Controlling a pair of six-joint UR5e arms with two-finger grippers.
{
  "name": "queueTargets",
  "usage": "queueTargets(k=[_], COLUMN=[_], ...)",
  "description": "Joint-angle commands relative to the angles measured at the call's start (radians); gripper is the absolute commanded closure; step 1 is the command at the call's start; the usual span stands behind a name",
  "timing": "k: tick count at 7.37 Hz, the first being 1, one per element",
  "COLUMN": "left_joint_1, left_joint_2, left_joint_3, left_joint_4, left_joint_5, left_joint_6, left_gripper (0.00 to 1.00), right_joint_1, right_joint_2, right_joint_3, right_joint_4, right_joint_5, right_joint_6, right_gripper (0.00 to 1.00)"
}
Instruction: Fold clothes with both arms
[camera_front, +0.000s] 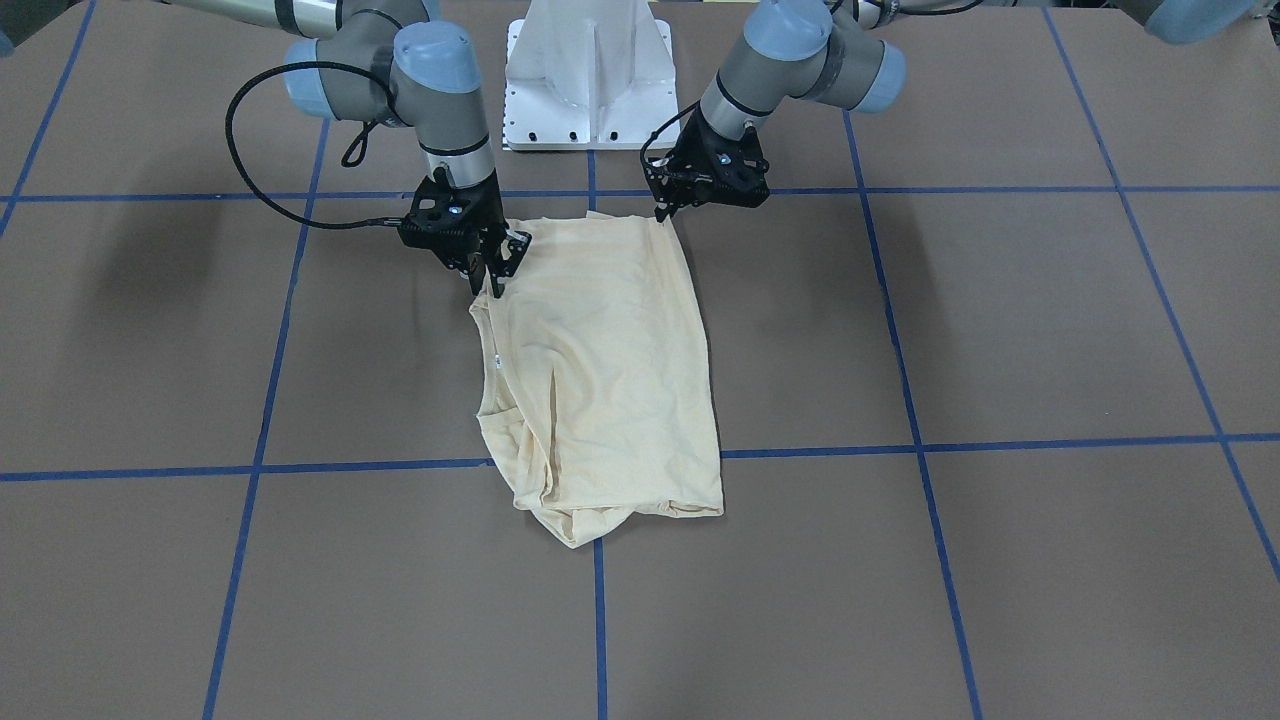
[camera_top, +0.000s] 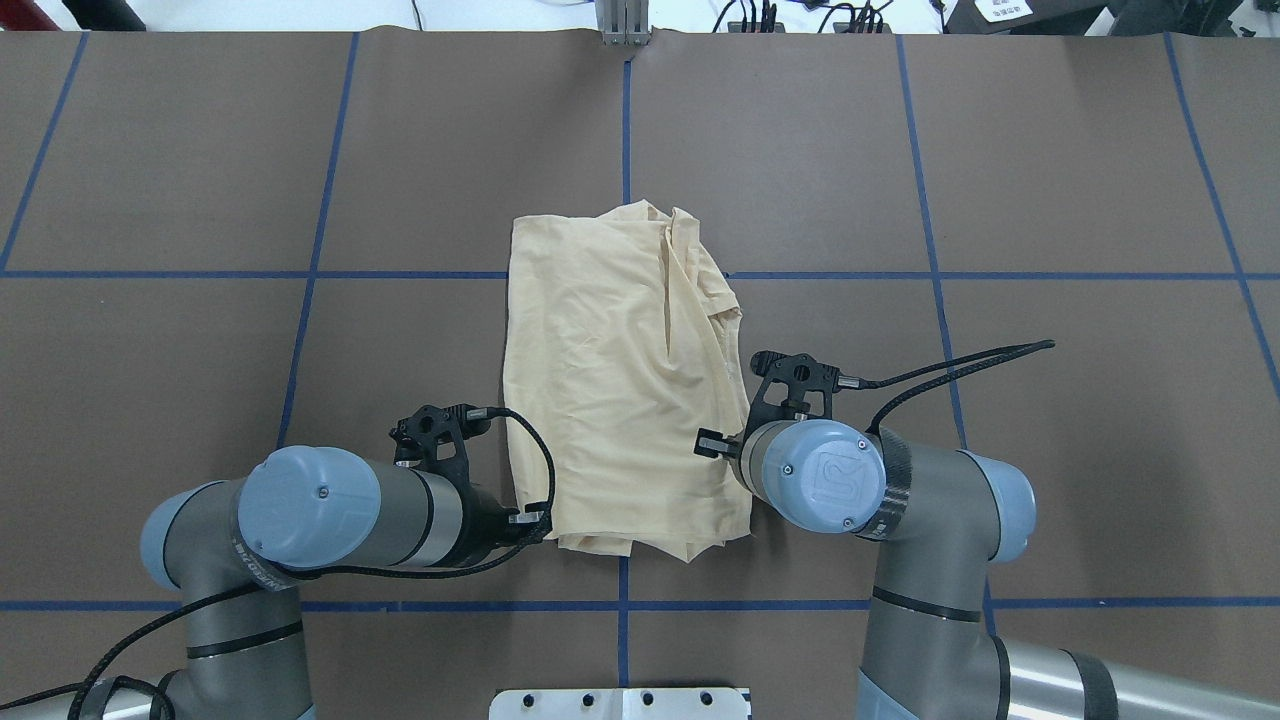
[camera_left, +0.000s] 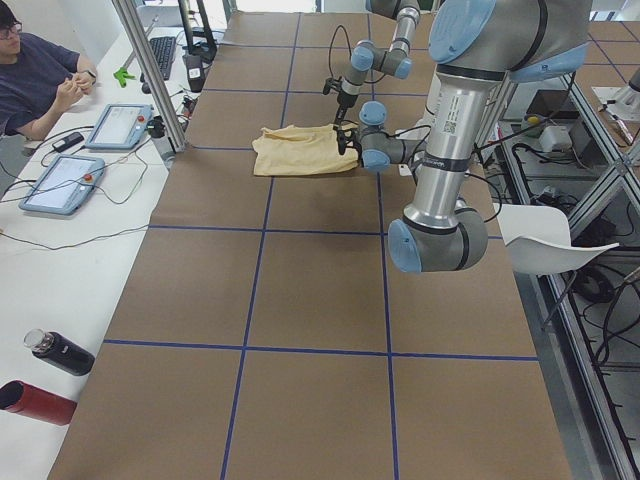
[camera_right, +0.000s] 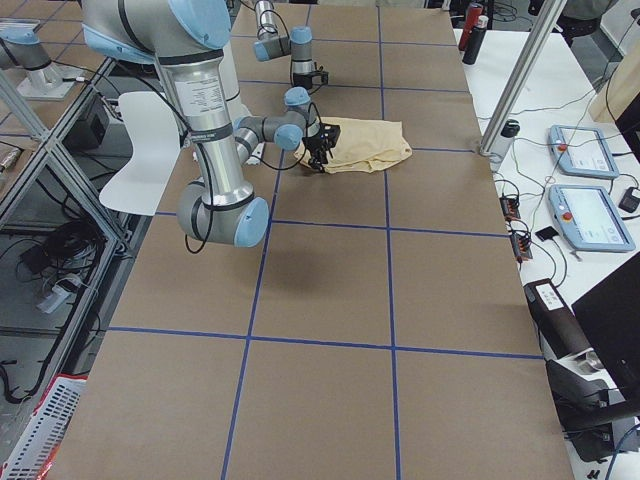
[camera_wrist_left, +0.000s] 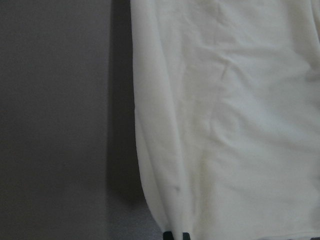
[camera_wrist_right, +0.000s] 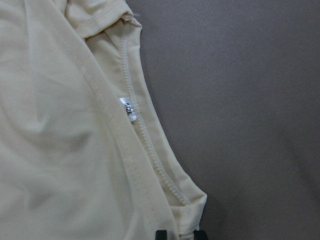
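Observation:
The pale cream-yellow shirt (camera_front: 600, 370) (camera_top: 610, 380) lies folded into a long rectangle in the middle of the table, its print hidden. Its collar with the small white neck label (camera_wrist_right: 128, 108) (camera_front: 497, 360) faces my right arm. My right gripper (camera_front: 493, 288) (camera_top: 715, 443) (camera_wrist_right: 180, 234) is closing on the shirt's edge near the collar. My left gripper (camera_front: 662, 212) (camera_top: 535, 520) (camera_wrist_left: 176, 235) is shut on the opposite near corner, its tips close together on the fabric (camera_wrist_left: 225, 125). Both grippers sit low at the table.
The white pedestal base (camera_front: 590, 80) stands just behind the shirt. Blue tape lines (camera_top: 625, 150) grid the brown tabletop. A person (camera_left: 40, 80) sits at a side bench with tablets (camera_left: 115, 125) and bottles (camera_left: 60, 352). A white chair (camera_left: 545, 235) stands beside the table.

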Motion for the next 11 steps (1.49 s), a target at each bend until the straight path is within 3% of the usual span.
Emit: queueTargets(k=[1, 2, 4, 6, 8, 9, 11], left_joint_1=[0.0, 0.0, 0.0, 0.0, 0.003, 0.004, 0.049], left_joint_2=[0.002, 0.003, 0.003, 0.002, 0.002, 0.002, 0.011], left_joint_3=[-0.003, -0.004, -0.004, -0.013, -0.117, -0.185, -0.289], left_joint_4=[0.0, 0.001, 0.001, 0.0, 0.103, 0.146, 0.206], left_joint_5=[0.0, 0.0, 0.0, 0.0, -0.003, -0.034, -0.034], left_joint_6=[0.0, 0.0, 0.0, 0.0, 0.0, 0.0, -0.029], left_gripper=[1.0, 1.0, 1.0, 1.0, 1.0, 1.0, 1.0], right_joint_1=[-0.001, -0.001, -0.001, 0.001, 0.006, -0.005, -0.066], right_joint_2=[-0.001, 0.0, 0.0, 0.002, -0.013, -0.024, -0.047], right_joint_3=[0.001, 0.001, 0.004, 0.016, 0.093, 0.154, 0.357], right_joint_4=[0.0, 0.0, 0.0, 0.0, -0.003, -0.034, -0.22], right_joint_5=[0.0, 0.002, 0.003, 0.008, 0.029, 0.04, 0.054], right_joint_6=[-0.006, -0.008, -0.008, -0.008, -0.009, -0.009, -0.008], right_gripper=[0.7, 0.74, 1.0, 1.0, 1.0, 1.0, 1.0])
